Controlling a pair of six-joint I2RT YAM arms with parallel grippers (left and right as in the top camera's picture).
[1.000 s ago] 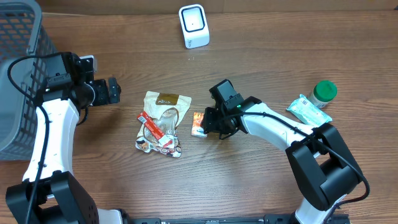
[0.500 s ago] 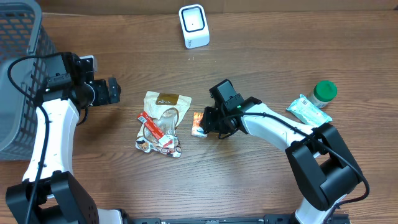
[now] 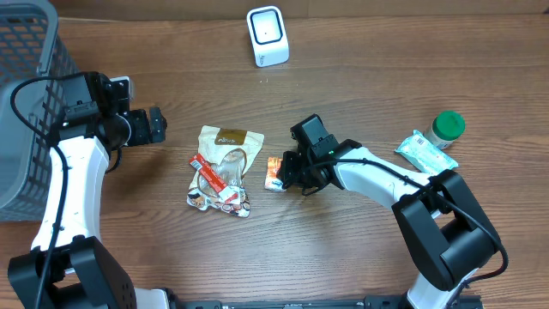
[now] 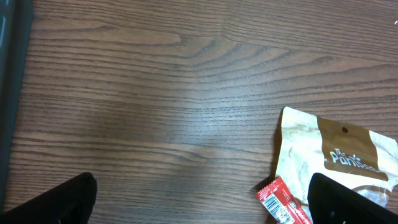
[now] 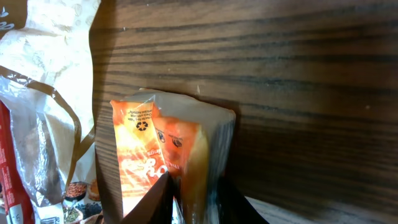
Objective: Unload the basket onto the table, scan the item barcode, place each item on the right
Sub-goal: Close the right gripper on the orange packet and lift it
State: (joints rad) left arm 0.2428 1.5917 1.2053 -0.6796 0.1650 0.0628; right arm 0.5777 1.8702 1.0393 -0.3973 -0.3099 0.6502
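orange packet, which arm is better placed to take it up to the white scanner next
Right. The right gripper is closing its fingers on the orange packet, so it likely only needs to grip and lift. The left gripper hangs open by the basket, far from the packet.

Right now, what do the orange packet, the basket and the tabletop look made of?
The orange packet: thin glossy plastic film, probably; it crinkles, with a clear sealed edge. The basket: grey open mesh, matte; wire or plastic, cannot tell. The tabletop: brown wood grain, low sheen; solid wood or laminate, unclear.

Mock shop checkout: scanner point(image 3: 267, 35), basket point(image 3: 30, 43)
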